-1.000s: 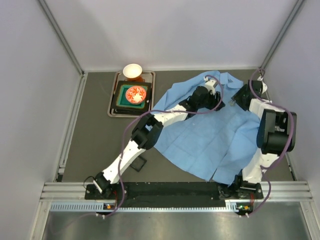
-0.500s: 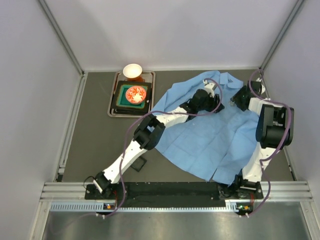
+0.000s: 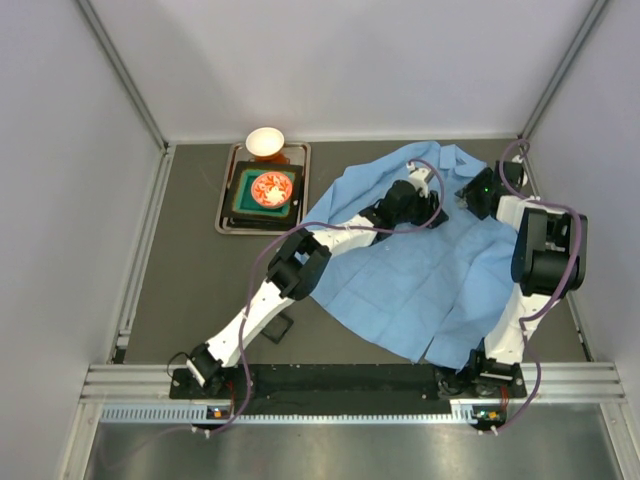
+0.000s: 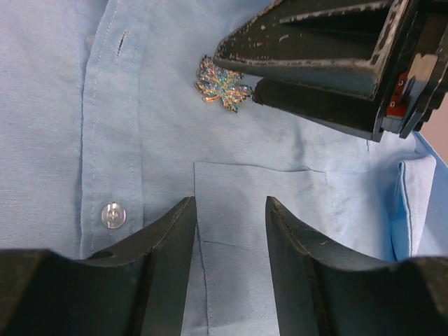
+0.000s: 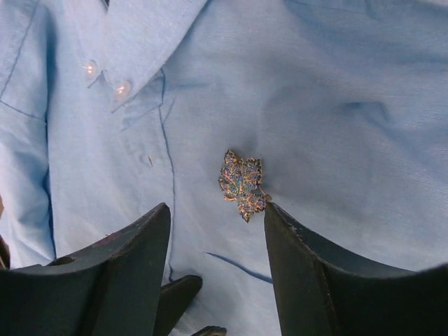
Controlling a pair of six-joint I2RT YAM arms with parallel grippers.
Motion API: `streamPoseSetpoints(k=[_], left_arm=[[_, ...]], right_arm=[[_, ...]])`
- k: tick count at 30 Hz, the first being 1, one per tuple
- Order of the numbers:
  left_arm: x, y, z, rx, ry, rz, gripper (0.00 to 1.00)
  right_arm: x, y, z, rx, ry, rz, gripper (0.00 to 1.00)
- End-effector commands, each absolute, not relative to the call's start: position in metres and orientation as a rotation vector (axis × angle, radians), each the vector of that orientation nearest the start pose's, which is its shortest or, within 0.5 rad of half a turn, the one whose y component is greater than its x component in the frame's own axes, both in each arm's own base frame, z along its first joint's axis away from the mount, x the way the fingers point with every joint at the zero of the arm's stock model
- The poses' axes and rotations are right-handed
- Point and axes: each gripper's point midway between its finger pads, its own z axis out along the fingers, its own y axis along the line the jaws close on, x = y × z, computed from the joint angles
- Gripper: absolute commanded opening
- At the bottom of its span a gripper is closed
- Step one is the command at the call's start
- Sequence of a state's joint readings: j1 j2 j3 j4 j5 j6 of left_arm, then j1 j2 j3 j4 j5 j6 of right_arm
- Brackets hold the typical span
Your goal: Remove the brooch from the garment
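Observation:
The garment [image 3: 420, 270], a light blue collared shirt, lies spread on the dark table. The brooch [image 5: 241, 183], a small leaf-shaped metallic ornament, is pinned on the chest just above the pocket; it also shows in the left wrist view [image 4: 222, 85]. My right gripper [image 5: 217, 207] is open and low over the shirt, its right fingertip touching the brooch's lower edge. My left gripper [image 4: 229, 203] is open and empty over the pocket, a little short of the brooch. In the top view both grippers meet near the collar, the left [image 3: 432, 180] and the right [image 3: 472, 192].
A metal tray [image 3: 228, 215] at the back left holds a green dish with a red item, and a white bowl [image 3: 265, 142] stands behind it. A small dark square box [image 3: 278, 327] lies by the left arm. Enclosure walls stand close on both sides.
My right gripper has shifted slightly up and left towards the collar and the brooch. The left arm has barely moved.

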State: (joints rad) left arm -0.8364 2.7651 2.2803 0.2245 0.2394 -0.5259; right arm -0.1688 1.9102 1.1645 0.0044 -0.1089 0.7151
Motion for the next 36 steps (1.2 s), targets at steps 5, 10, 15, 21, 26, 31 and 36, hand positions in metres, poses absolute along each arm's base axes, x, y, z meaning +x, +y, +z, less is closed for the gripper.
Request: streamPoseSetpoints(k=[5, 10, 15, 21, 26, 31, 36], left_arm=[[0.431, -0.592, 0.079, 0.558, 1.876, -1.170, 0.49], [0.423, -0.594, 0.082, 0.591, 1.877, -1.171, 0.49], [0.416, -0.596, 0.079, 0.623, 1.880, -1.154, 0.49], [0.412, -0.597, 0.076, 0.629, 1.889, -1.154, 0.49], [0.412, -0.596, 0.071, 0.631, 1.902, -1.150, 0.49], [0.416, -0.600, 0.091, 0.592, 1.873, -1.166, 0.49], [0.430, -0.606, 0.136, 0.453, 1.795, -1.307, 0.49]], right_arm=[[0.506, -0.037, 0.064, 0.966, 2.043, 0.491, 0.57], [0.508, -0.035, 0.065, 0.971, 2.026, 0.515, 0.58], [0.509, -0.036, 0.069, 0.974, 1.997, 0.527, 0.58], [0.510, -0.041, 0.071, 0.989, 1.966, 0.535, 0.60], [0.513, -0.041, 0.074, 0.976, 1.951, 0.548, 0.60], [0.509, -0.047, 0.079, 0.931, 1.973, 0.484, 0.61], [0.486, -0.070, 0.062, 0.973, 2.150, 0.233, 0.61]])
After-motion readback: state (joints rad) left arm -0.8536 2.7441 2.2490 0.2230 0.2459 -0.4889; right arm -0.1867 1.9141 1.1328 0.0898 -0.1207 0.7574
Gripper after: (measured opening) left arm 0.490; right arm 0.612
